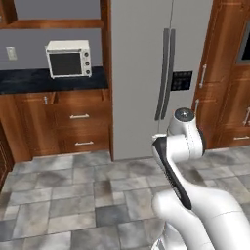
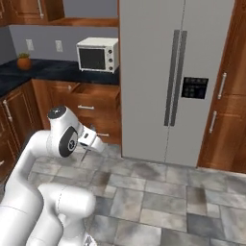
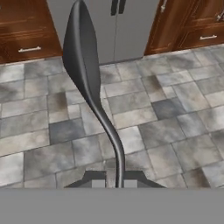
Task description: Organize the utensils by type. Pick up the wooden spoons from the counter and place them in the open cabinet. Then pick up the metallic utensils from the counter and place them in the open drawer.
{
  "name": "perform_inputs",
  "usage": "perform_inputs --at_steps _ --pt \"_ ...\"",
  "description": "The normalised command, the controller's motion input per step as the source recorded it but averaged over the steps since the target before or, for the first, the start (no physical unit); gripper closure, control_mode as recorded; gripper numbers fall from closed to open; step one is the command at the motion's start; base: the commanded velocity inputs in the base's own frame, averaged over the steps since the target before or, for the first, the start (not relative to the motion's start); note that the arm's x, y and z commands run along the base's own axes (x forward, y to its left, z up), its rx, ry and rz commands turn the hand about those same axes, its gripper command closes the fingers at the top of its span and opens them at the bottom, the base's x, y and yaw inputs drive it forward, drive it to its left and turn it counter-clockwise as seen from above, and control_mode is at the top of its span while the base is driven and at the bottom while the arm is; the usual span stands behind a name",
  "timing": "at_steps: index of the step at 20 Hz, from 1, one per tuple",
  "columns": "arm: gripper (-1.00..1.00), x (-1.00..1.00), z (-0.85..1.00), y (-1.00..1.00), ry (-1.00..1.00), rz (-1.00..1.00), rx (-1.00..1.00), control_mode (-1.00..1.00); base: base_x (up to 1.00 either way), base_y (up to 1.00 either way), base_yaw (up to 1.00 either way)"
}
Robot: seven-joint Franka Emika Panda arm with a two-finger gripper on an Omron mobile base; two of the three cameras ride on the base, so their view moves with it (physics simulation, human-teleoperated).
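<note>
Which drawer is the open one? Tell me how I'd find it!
Start at the big grey fridge, then look just left of it to the dark counter with the white toaster oven on top. Right under that oven sits the open drawer. It is the top one, pulled out toward the room, while the drawers below it stay shut.

One metal spoon (image 3: pixel 85 65), one toaster oven (image 1: pixel 69 58), one two-door fridge (image 1: pixel 141 73), one open drawer (image 2: pixel 96 90), and one small potted plant (image 2: pixel 23 60).
</note>
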Motion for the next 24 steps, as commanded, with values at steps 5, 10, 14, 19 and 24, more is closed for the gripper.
perform_inputs --at_steps 5,10,14,19,24 --pt "1.0 0.0 0.0 0.0 0.0 0.0 0.0 1.0 1.0 0.68 -0.02" --pt "1.0 0.0 0.0 0.0 0.0 0.0 0.0 1.0 0.87 0.59 -0.3" --pt "1.0 0.0 0.0 0.0 0.0 0.0 0.0 1.0 0.58 0.63 -0.47" --pt "1.0 0.0 0.0 0.0 0.0 0.0 0.0 1.0 0.13 0.8 -0.43" --pt "1.0 0.0 0.0 0.0 0.0 0.0 0.0 1.0 0.33 0.97 -0.15"
